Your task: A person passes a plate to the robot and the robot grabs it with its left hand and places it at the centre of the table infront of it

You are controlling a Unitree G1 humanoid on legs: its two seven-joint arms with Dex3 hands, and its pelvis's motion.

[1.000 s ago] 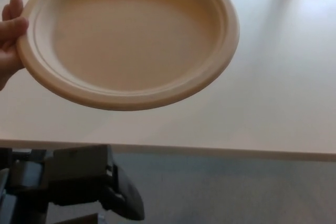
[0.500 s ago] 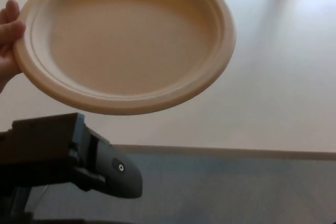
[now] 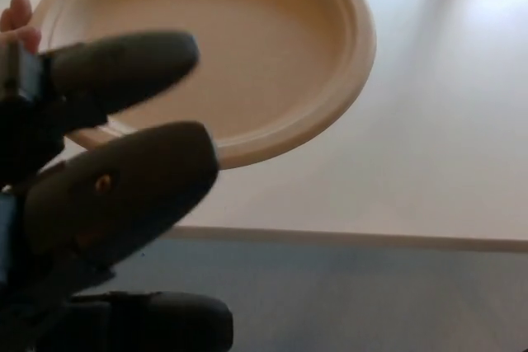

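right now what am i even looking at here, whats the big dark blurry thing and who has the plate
The picture comes from a camera on a humanoid robot's head, looking down at a pale table. The big dark shape is the robot's own left hand, very near the lens and so blurred; its thick fingers are apart and it holds nothing yet. The beige plate is empty and held in the air above the table by a person's hand at its left rim. The robot's right hand does not show.

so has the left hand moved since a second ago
Yes. The left hand has risen from below the table edge to above it, fingers apart, now overlapping the plate's near rim.
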